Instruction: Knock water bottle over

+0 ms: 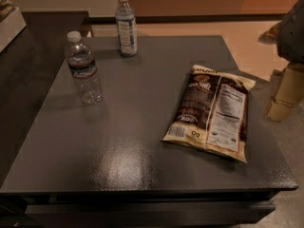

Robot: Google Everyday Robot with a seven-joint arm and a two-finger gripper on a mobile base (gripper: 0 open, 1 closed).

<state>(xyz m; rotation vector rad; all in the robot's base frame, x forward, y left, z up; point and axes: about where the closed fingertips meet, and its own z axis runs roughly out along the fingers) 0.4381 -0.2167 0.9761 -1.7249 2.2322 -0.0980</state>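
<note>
The water bottle point(84, 70) is small, clear and ribbed, with a white cap and a dark label band. It stands upright on the left part of the dark grey table point(128, 141). My gripper point(283, 98) shows as a pale beige shape at the right edge of the camera view, below a grey part of the arm point(290, 27). It hangs beyond the table's right side, far from the water bottle, and holds nothing that I can see.
A slimmer bottle point(126, 25) with a tall pale label stands upright at the table's back edge. A brown and cream snack bag point(211, 110) lies flat on the right half of the table. A dark counter point(28, 42) runs along the left.
</note>
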